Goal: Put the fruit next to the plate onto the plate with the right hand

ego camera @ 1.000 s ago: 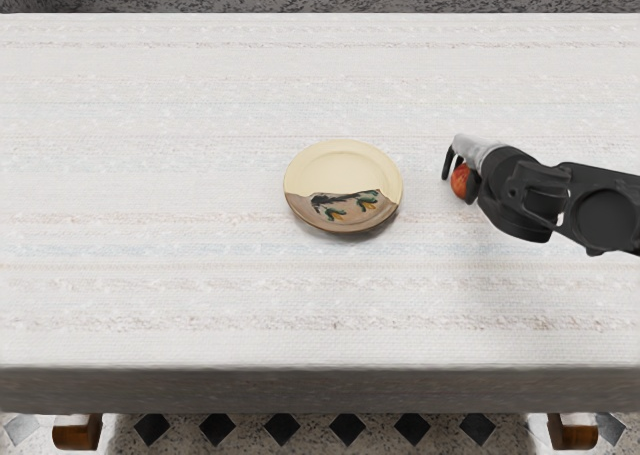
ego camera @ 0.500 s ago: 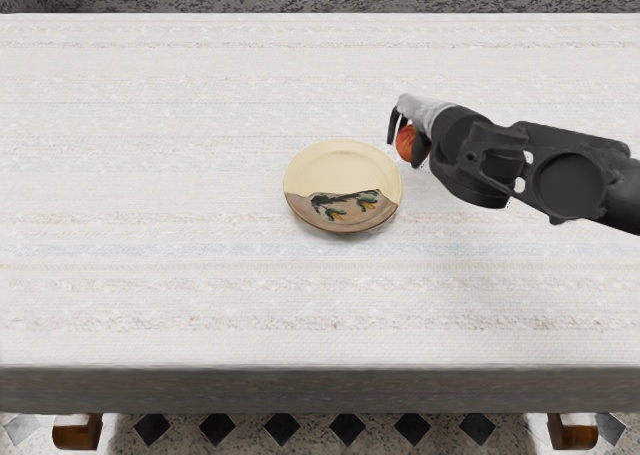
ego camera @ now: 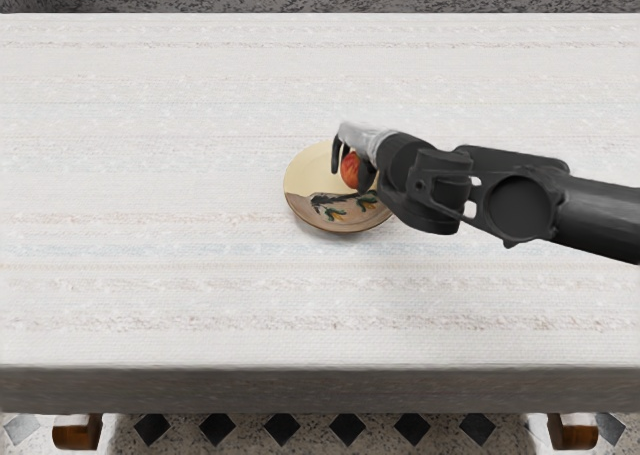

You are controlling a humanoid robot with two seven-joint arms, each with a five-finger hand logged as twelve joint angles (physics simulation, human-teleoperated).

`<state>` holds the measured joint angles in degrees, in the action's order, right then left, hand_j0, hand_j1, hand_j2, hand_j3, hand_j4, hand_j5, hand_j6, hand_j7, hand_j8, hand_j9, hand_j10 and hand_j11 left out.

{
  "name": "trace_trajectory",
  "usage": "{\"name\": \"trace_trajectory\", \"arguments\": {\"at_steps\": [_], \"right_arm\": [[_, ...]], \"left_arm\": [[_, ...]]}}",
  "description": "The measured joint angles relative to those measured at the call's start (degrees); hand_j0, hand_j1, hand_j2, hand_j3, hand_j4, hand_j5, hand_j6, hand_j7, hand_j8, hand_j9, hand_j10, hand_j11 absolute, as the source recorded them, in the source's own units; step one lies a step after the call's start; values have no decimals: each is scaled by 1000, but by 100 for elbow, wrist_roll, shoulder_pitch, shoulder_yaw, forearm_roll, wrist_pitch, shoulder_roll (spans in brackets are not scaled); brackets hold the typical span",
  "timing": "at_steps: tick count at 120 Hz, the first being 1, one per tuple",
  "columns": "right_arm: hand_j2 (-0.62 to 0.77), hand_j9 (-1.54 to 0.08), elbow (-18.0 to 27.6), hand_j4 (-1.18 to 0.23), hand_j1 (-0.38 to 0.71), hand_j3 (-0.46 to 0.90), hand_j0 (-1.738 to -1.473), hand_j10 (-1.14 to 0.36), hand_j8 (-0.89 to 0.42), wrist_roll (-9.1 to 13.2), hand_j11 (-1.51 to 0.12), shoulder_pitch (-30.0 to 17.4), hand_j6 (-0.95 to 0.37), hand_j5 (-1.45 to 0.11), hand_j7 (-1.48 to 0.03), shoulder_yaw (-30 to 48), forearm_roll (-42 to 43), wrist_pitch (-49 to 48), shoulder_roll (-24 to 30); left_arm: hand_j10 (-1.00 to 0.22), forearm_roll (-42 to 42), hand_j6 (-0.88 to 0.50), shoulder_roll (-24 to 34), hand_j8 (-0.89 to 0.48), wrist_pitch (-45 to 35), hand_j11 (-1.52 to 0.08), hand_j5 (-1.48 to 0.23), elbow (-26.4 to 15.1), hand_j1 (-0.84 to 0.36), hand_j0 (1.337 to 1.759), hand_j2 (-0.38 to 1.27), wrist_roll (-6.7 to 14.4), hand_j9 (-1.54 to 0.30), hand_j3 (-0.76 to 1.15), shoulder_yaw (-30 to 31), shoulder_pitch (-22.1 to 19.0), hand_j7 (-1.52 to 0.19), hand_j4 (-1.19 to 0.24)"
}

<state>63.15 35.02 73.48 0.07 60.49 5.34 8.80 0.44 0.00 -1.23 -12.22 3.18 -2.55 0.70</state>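
You have the fruit [ego camera: 349, 170] gripped in the right hand [ego camera: 388, 172], whose arm comes in from the right edge of the frame and ends at the middle of the table [ego camera: 150, 95]. The fingers are curled around the fruit and hold it between them, so only part of its red-orange skin shows past the dark fingers. It sits over the plate [ego camera: 308, 175], above the cream-coloured upper half and a little right of the plate's centre, with the brown painted band nearer the bottom of the frame. From this slanted view you cannot tell whether the fruit rests on the plate or hangs just above it, so treat the placing as not yet done. Judge the fruit as small, round and light, with a smooth, fairly firm skin. It should need little squeeze, and a hard one would only bruise it or pop it out sideways. The best hold is across its widest part, fingers on one side and thumb opposite, which is roughly how the hand has it. Being round, it is likely to roll once let go, and the plate looks shallow with a low rim, so bring it down close to the surface near the middle before you open the fingers. The plate looks light enough to slide if the knuckles or wrist nudge its right edge, which the hand now covers. The left hand is out of the frame.
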Motion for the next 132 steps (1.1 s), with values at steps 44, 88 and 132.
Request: {"name": "trace_trajectory", "arguments": {"at_steps": [44,88,132], "right_arm": [[35,-335,176,-237,-135,0,-1655,-183,-115,-2,-338,-52,-146,-341,-322,734,-1087,-343,320],[3,-76,1240,-56,-295,0,-1658,-47,-36,-2,-76,-44,-42,-77,-74,1959,-3213,-1916,2174],[-2,-33,1587,-26,-322,0,-1658,-24,-23,-2,-33,-905,-24,-33,-32,2826,-5186,-3940,4169]], "left_arm": [[0,0,0,0,0,0,0,0,0,349,1658,0,0,0,0,0,0,0,0],[0,0,0,0,0,0,0,0,0,349,1658,0,0,0,0,0,0,0,0],[0,-2,0,0,0,0,0,0,0,349,1658,0,-2,0,0,-9,11,0,0]]}}
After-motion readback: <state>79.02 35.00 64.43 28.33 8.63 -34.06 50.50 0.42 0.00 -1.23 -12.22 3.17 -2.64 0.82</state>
